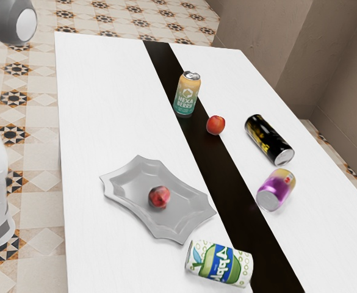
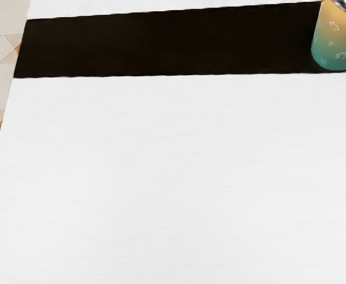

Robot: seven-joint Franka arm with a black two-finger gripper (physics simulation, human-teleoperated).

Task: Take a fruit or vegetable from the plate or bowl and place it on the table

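A grey, wavy-edged plate [image 1: 129, 213] lies on the white table [image 1: 105, 110] in the exterior view's lower middle. One red, mottled fruit [image 1: 159, 197] rests in it. Another red fruit [image 1: 215, 125] sits on the table's black stripe, outside the plate. Part of the white arm shows at the exterior view's left edge, away from the plate. In the wrist view, bare white table [image 2: 173, 177] lies under my hand, with the black stripe beyond it.
An orange-and-teal can [image 1: 187, 94] stands upright near the loose fruit; the same can [image 2: 337, 36] shows in the wrist view. A black can [image 1: 269, 140], a purple can [image 1: 276, 190] and a green-and-white apple can [image 1: 219, 264] lie on their sides.
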